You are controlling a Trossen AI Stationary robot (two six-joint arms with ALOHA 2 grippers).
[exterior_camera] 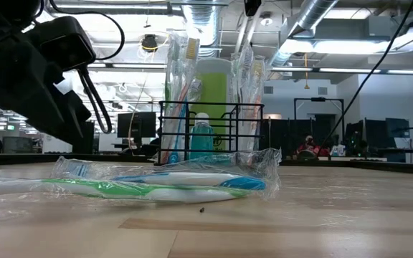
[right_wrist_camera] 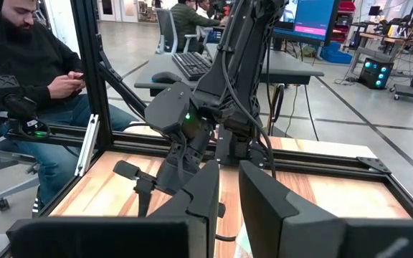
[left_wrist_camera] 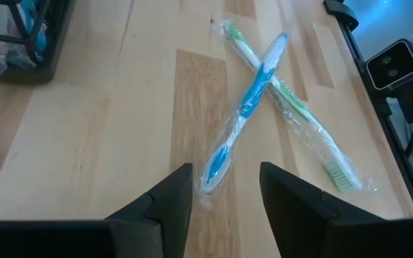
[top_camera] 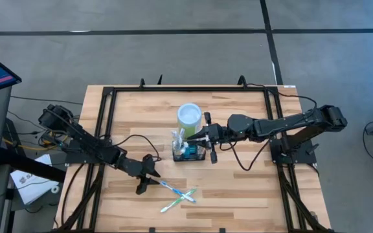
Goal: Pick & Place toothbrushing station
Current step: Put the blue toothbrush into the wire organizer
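The black wire-mesh caddy (top_camera: 190,151) stands on its base at the table's middle. It holds wrapped toothbrushes (exterior_camera: 175,93) standing upright and a teal bottle (exterior_camera: 201,137). A blue wrapped toothbrush (left_wrist_camera: 246,107) lies crossed over a green one (left_wrist_camera: 296,115) on the table near the front. My left gripper (left_wrist_camera: 224,188) is open and empty just left of them, low over the table, pointing at the blue brush's end. My right gripper (top_camera: 199,138) hovers at the caddy's far right corner, above its contents.
A lime-green cup (top_camera: 189,116) stands just beyond the caddy. A black frame rail (top_camera: 193,88) runs round the table. A person (right_wrist_camera: 27,79) sits beyond the table's left side. Bare wood lies right of the two loose brushes.
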